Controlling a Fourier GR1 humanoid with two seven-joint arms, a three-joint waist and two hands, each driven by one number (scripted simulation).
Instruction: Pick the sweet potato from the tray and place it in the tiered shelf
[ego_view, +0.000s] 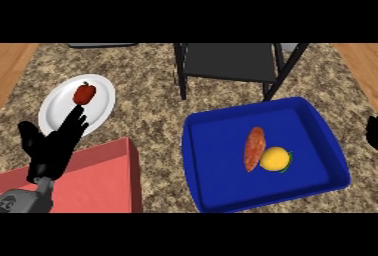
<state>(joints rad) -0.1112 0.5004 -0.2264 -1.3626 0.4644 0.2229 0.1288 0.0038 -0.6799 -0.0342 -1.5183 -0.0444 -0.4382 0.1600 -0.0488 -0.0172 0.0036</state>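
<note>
Sweet potato (255, 149) lies in blue tray (221, 165), long axis near-vertical in view, touching lemon (275, 159). Left hand (50, 145) rests open, fingers straight. Right hand (372, 131) barely shows; state unclear.

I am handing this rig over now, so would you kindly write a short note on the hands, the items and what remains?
Left robot hand: open, fingers up, resting at the view's left above the red box, holding nothing.
Right robot hand: only a sliver shows at the right edge; whether its fingers are open or shut cannot be told.
Sweet potato: lying in the blue tray, touching a yellow fruit.
Tiered shelf: dark frame behind the tray; nothing seen on it.
White plate with a red pepper sits far left; not part of the job.
Done: nothing yet.
Left: grasp the sweet potato, lift it and set it in the shelf.
</note>
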